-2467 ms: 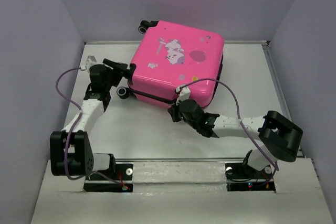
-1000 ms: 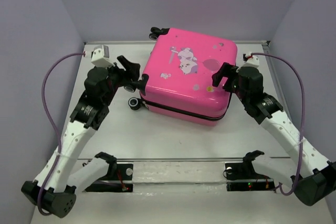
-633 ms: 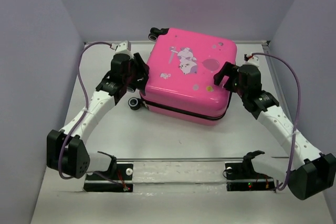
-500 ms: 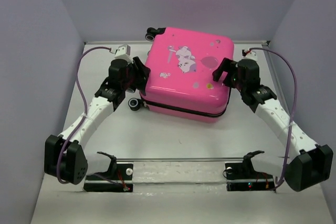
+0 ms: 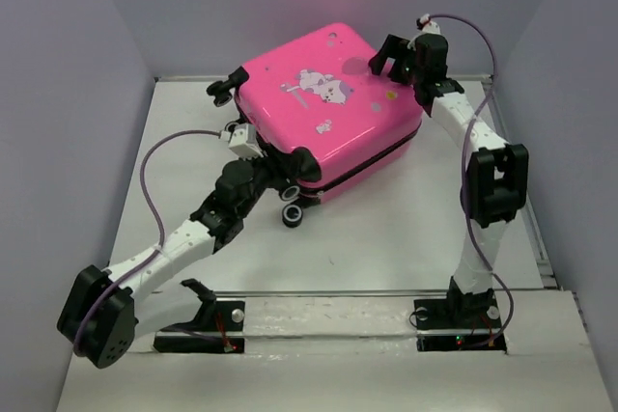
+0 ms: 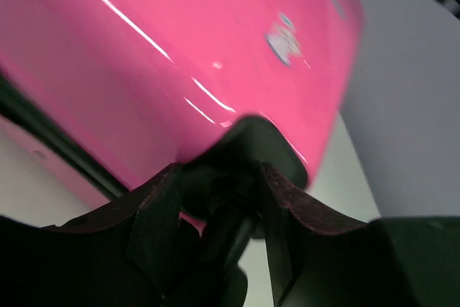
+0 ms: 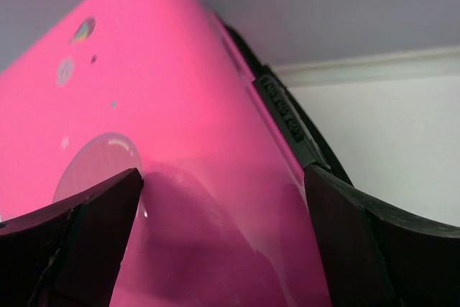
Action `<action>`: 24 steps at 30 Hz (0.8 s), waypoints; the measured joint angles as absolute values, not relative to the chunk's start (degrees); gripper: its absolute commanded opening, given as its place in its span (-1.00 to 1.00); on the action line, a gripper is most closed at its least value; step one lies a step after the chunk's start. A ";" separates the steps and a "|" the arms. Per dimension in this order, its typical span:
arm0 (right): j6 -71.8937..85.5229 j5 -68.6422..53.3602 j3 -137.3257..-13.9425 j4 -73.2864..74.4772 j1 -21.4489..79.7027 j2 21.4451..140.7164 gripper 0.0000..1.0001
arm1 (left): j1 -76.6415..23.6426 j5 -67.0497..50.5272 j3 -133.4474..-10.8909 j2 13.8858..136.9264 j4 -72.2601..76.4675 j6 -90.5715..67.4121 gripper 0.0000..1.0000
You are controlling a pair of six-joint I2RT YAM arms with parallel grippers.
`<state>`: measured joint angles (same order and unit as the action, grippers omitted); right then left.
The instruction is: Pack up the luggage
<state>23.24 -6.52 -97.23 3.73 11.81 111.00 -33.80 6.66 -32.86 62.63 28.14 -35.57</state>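
The luggage [image 5: 323, 108] is a hot-pink hard-shell suitcase with a cartoon print. It lies closed and skewed on the white table, one corner pointing at the back wall. My left gripper [image 5: 293, 174] is at its near-left corner. In the left wrist view that gripper [image 6: 219, 192] is shut on a black wheel mount [image 6: 241, 152] under the pink shell [image 6: 180, 48]. My right gripper [image 5: 386, 55] hovers at the far right corner. Its fingers [image 7: 93, 213] stand wide open over the lid [image 7: 158, 120], touching nothing that I can see.
A pair of black wheels [image 5: 292, 217] sits below the left gripper, and two more wheels [image 5: 227, 89] stick out at the far left. Grey walls close in the table on three sides. A rail [image 5: 328, 293] runs along the near edge.
The luggage has swung round and shifted toward the back wall. My left gripper moved to the near corner and closed on the wheel mount. My right arm stretched up to the far corner, still open.
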 measured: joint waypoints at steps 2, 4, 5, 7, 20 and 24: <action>22.87 -9.37 -105.65 2.92 11.00 117.58 0.99 | -39.09 3.97 -33.06 63.20 27.59 -38.50 0.15; 23.24 -13.41 -112.90 5.98 10.90 121.75 0.99 | -44.14 -0.32 -35.18 65.30 26.70 -39.90 0.19; 23.92 -15.97 -116.53 7.97 11.00 123.35 0.99 | -45.91 -3.18 -36.91 66.74 25.85 -41.04 0.20; 25.30 -20.80 -123.83 11.77 12.16 126.43 0.99 | -47.77 -7.51 -39.38 69.47 24.80 -42.09 0.22; 17.82 -32.47 -106.08 23.79 21.02 94.52 -0.28 | -50.06 -17.91 -51.07 77.67 17.96 -42.24 0.69; 16.84 -25.54 -75.83 16.49 19.44 68.58 -0.86 | -50.09 -14.39 -51.16 73.52 12.03 -39.64 0.90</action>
<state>16.84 -25.54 -75.83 16.49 19.44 68.58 -50.09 -14.39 -51.16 73.52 12.03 -39.64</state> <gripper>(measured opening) 0.164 0.870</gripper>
